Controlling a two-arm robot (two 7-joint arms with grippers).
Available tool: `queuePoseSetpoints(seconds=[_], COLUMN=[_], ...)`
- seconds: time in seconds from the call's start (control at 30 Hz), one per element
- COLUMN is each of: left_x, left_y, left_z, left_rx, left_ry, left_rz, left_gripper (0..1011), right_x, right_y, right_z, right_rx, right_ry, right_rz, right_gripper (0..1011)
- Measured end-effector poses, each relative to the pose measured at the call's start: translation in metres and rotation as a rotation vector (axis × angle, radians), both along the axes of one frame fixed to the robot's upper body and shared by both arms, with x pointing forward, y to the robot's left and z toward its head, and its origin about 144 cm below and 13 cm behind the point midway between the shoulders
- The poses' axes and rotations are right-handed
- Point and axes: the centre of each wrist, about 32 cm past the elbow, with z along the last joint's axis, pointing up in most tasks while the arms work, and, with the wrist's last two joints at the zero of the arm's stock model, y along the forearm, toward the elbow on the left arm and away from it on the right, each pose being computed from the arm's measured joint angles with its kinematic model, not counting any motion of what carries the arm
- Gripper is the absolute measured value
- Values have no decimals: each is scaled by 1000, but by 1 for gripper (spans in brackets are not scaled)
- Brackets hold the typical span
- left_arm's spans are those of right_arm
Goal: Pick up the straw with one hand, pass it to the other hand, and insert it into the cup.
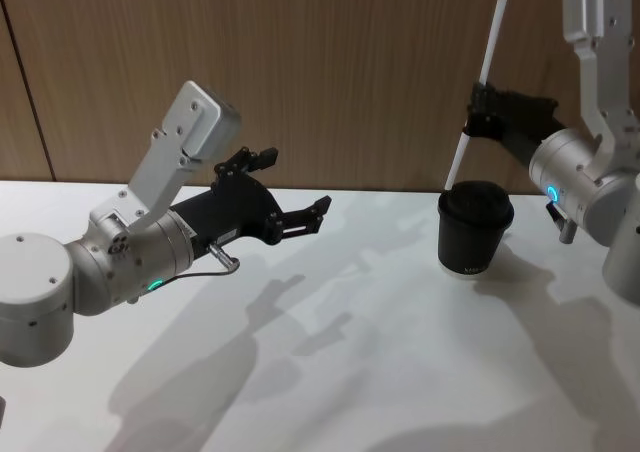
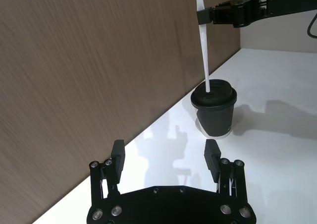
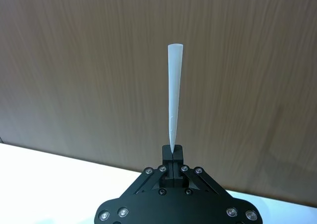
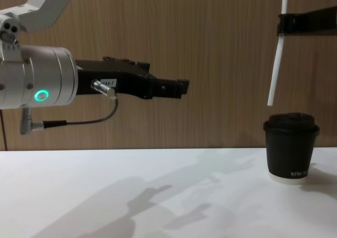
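The thin white straw point(image 1: 487, 52) hangs tilted above the table, with my right gripper point(image 1: 480, 107) shut on it about midway along its length. Its lower end hovers just above the domed lid of the black cup point(image 1: 475, 232), toward the lid's left side in the chest view, and is not inside it. That chest view shows the straw point(image 4: 275, 69) ending a little above the cup point(image 4: 291, 148). Well left of the cup, my left gripper point(image 1: 295, 182) is held open and empty above the table. From the left wrist the gripper point(image 2: 165, 152) faces the cup point(image 2: 215, 110).
The white table point(image 1: 380, 372) stretches out in front, with a brown wood-panel wall point(image 1: 330, 62) close behind the cup. Nothing else stands on the table near the cup.
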Motion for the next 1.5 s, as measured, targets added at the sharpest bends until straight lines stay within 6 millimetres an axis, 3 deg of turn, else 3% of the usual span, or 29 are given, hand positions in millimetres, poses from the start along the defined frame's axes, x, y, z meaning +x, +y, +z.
queuePoseSetpoints(seconds=[1.5], left_x=[0], left_y=[0], left_z=[0], left_rx=[0], left_ry=[0], left_rz=[0], left_gripper=[1003], right_x=[19], right_y=[-13], right_z=[-25], right_rx=[-7], right_ry=[30], right_rz=[-41], right_gripper=[0])
